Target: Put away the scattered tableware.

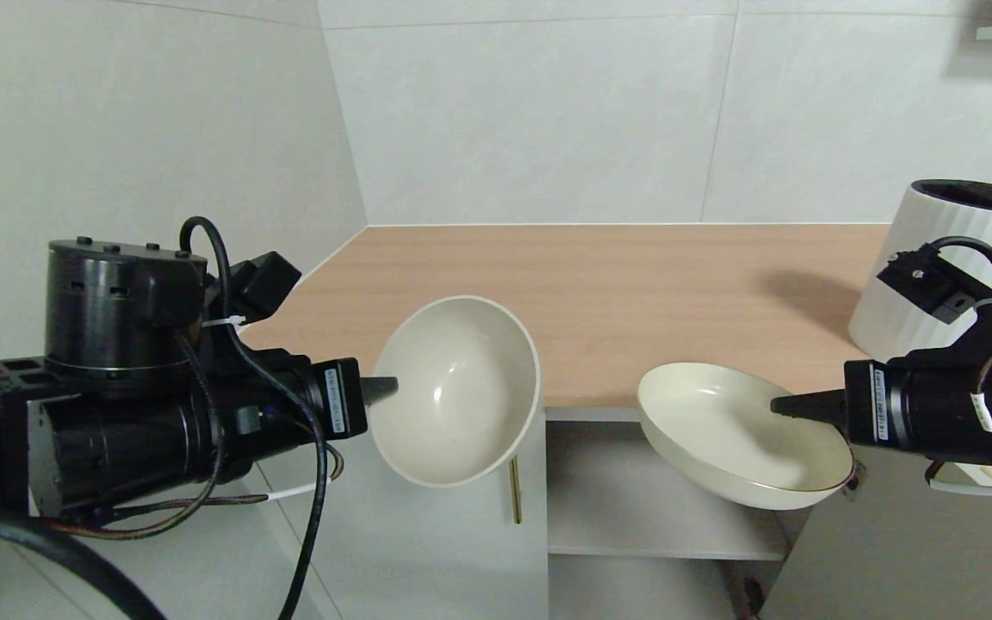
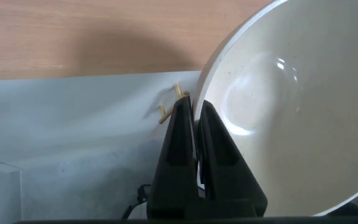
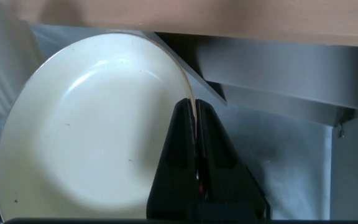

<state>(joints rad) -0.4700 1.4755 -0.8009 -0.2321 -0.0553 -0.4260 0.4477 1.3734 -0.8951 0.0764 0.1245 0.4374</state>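
The left gripper (image 1: 381,387) is pinched nearly shut on the rim of a white bowl (image 1: 461,387), one finger inside and one outside. It holds the bowl tipped on edge, just off the front of the wooden counter (image 1: 616,284), above a cabinet door with a brass handle (image 1: 515,491). The right gripper (image 1: 784,403) clamps the rim of a cream plate (image 1: 728,430) the same way, holding it tilted in front of the open shelf (image 1: 634,482). A white ribbed container (image 1: 944,211) stands on the counter near the right arm.

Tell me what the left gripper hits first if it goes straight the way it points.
Probably the plate in the right gripper; the left gripper and its bowl point that way, though depth is unclear.
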